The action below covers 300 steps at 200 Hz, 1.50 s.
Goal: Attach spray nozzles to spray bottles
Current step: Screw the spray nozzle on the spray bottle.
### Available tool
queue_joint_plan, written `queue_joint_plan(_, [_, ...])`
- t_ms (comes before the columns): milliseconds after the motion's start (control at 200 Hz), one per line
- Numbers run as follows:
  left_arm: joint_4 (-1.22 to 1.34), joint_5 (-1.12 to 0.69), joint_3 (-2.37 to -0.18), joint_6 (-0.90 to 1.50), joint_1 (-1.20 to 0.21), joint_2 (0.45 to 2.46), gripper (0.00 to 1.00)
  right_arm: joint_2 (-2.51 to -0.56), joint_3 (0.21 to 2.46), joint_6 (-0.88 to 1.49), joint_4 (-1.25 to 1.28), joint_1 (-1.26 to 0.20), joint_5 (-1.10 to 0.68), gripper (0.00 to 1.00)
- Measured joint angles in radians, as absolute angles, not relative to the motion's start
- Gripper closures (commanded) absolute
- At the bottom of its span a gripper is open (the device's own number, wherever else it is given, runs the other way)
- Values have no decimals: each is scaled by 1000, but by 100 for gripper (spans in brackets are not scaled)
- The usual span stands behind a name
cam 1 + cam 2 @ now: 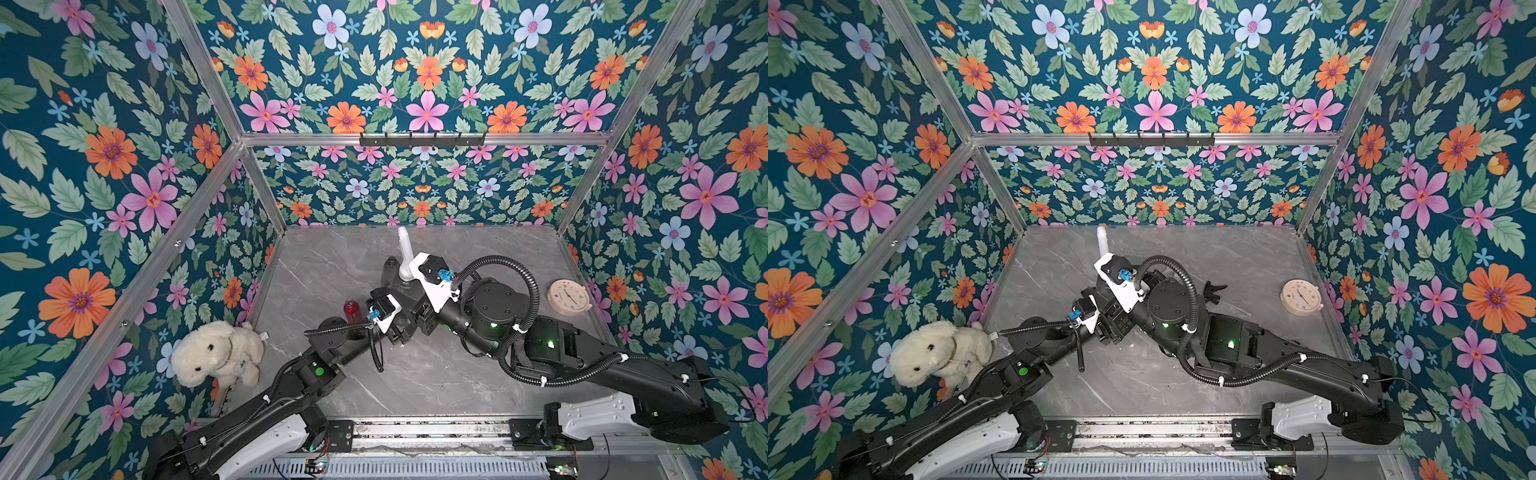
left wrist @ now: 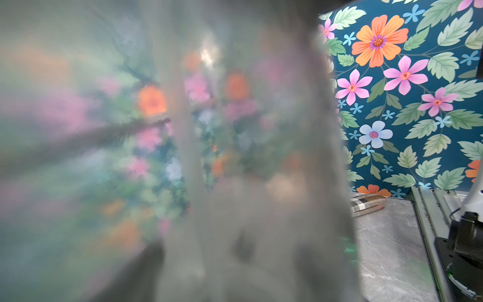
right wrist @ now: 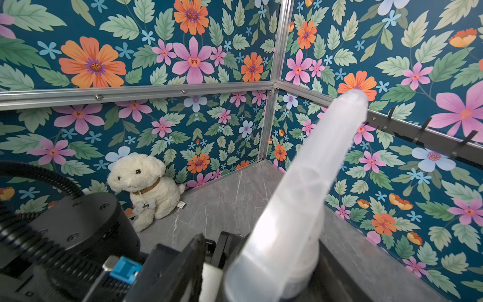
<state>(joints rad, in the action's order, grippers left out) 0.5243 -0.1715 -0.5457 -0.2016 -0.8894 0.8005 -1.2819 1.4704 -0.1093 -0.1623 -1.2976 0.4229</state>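
The job looks roughly a third done, judging by how things lie. One translucent whitish plastic spray nozzle stands upright on the neck of a translucent smoky-grey cone-shaped plastic bottle near the middle of the grey marble desk; whether its collar is screwed fully home cannot be told. Just beside it, towards the back wall, a second smoky-grey cone bottle stands bare-necked. A small shiny red cylindrical bottle stands near the left arm with no nozzle seen on it; a small black spray nozzle lies loose on the desk by the right arm. The second whitish nozzle does not show in any view.

The right claw sits at the collar of the mounted nozzle. In the right wrist view the nozzle rises straight up out of the claw, with the left arm's white camera bracket just beside the collar; whether the jaws press on it or stand clear cannot be told. The left claw is low against the same bottle, mostly hidden under the right arm; the left wrist view is nearly filled by the blurred smoky bottle wall, so the bottle lies right at the claw, but neither its opening nor a grip can be told.
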Motion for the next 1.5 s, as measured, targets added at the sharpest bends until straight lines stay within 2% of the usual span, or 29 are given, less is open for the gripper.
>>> queue_joint_plan(500, [572, -175, -543, -207, -889, 789, 100, -1215, 1415, -115, -192, -1299, 396, 34])
queue_joint_plan(790, [596, -183, -543, -207, -889, 779, 100, -1114, 1380, -128, -249, -1291, 352, 40])
queue_joint_plan(900, [594, -207, -543, -207, -889, 779, 100, -1048, 1383, -130, -283, -1228, 223, 42])
queue_joint_plan(1040, [591, -264, -543, -203, -889, 778, 100, -993, 1389, -86, -302, -1034, -9, 44])
queue_joint_plan(1200, [585, -346, -543, -180, -889, 778, 100, -1024, 1446, -2, -319, -810, -280, 46])
queue_joint_plan(1315, [578, -412, -543, -159, -889, 778, 100, -1067, 1467, 20, -334, -776, -439, 53])
queue_joint_plan(1450, [563, -472, -545, -147, -889, 777, 100, -1106, 1520, 23, -346, -748, -521, 58])
queue_joint_plan(1500, [560, -477, -545, -135, -889, 773, 100, -1116, 1523, 26, -344, -748, -553, 63])
